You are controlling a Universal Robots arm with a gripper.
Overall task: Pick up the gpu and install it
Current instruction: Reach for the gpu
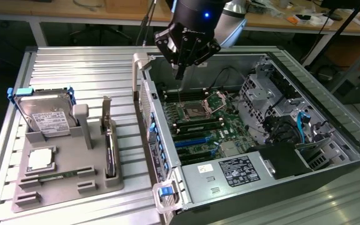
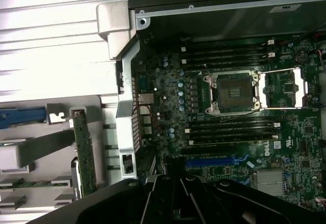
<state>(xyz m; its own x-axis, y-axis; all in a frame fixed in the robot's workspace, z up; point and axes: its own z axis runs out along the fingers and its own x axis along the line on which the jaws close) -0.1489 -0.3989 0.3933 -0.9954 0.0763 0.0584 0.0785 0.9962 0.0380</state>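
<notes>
Nearest, the gpu (image 1: pixel 110 145) stood on edge in the grey holder (image 1: pixel 61 187) on the tabletop (image 1: pixel 80 70), at the exterior view's left of the open case (image 1: pixel 311 84), not yet picked up. Farther off, the gripper (image 1: pixel 180 76) hovered above the motherboard (image 1: pixel 198 126), fingers (image 1: pixel 179 69) clenched on nothing.

Slatted table (image 1: pixel 86 70), seemingly metal: tray (image 1: pixel 101 188), case (image 1: pixel 318 101)

Exterior high, oblique; wrist close, facing down; shared: motherboard (image 1: pixel 230 125).

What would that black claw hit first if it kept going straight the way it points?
The black gripper would probably reach the green motherboard inside the open computer case, near the black memory slots; depth is unclear.
</notes>
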